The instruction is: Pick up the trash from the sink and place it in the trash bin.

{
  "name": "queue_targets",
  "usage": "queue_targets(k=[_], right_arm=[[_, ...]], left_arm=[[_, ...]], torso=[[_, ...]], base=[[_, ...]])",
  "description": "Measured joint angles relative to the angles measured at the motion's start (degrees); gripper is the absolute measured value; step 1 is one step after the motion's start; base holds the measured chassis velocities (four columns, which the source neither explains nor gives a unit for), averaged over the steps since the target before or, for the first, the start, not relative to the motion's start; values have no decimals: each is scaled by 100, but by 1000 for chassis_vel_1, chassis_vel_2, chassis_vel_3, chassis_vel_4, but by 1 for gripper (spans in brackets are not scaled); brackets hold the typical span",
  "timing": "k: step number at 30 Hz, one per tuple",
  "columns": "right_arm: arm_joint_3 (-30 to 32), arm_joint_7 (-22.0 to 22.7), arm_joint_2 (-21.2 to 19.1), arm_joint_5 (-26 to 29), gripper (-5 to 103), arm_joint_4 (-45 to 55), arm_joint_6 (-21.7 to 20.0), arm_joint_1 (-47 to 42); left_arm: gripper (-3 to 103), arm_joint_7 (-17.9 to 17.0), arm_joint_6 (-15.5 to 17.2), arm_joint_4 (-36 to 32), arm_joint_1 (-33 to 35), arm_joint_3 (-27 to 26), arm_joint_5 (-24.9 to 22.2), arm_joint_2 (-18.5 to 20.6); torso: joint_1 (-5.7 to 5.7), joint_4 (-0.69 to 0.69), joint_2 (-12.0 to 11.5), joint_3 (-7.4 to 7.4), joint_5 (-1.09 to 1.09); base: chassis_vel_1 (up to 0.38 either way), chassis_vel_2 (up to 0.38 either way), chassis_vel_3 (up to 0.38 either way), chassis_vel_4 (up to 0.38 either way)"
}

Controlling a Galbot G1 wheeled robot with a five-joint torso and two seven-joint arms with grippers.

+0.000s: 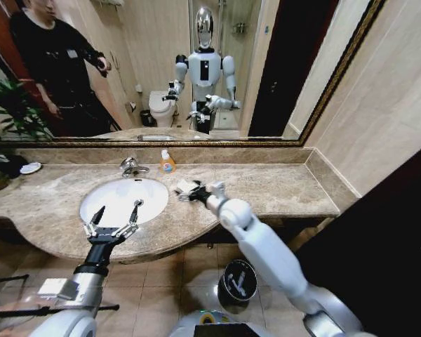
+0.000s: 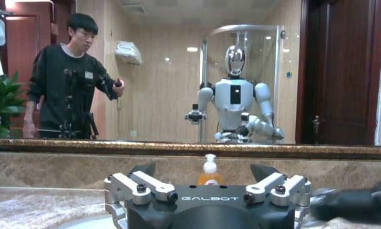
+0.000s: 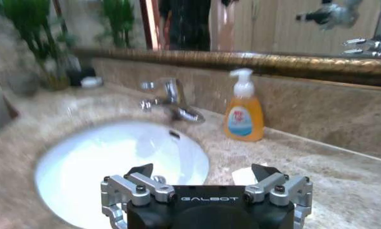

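A piece of white trash (image 1: 187,186) lies on the countertop (image 1: 281,188) just right of the sink (image 1: 124,200), a little below the middle of the head frame, and the right gripper (image 1: 195,192) sits directly at it; whether its fingers are wide, narrow or already closed on the trash cannot be told from the head frame. In the right wrist frame the same white piece (image 3: 247,174) shows just ahead of the right gripper's (image 3: 206,174) dark fingertips (image 3: 141,170), which stand apart on either side of the frame's lower middle. The sink is a white oval basin at centre left of the head frame, with the chrome faucet (image 1: 131,166) at its far rim and the orange soap bottle (image 1: 168,162) just to the right of the faucet, against the backsplash. The left gripper (image 1: 116,209) hovers over the near rim of the sink, lower left of centre, its claw spread wide with the two dark tips well apart. The trash bin (image 1: 238,279) stands on the tiled floor at bottom centre of the head frame, below the counter's edge and beside the right arm. A potted plant (image 1: 3,119) fills the left edge of the counter.
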Motion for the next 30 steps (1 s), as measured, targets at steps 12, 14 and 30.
queue_targets(k=[12, 14, 30], right_arm=[[-171, -22, 340, -673, 100, -1330, 90, 648], [-166, -28, 329, -702, 100, -1434, 91, 670], [-120, -55, 195, -711, 73, -1924, 63, 838]], left_arm=[[100, 1, 0, 0, 0, 0, 0, 0], [100, 1, 0, 0, 0, 0, 0, 0], [100, 1, 0, 0, 0, 0, 0, -1]], torso=[[0, -1, 0, 0, 2], [0, 0, 0, 0, 3], [0, 0, 0, 0, 3]], base=[[0, 0, 0, 0], [0, 0, 0, 0], [0, 0, 0, 0]])
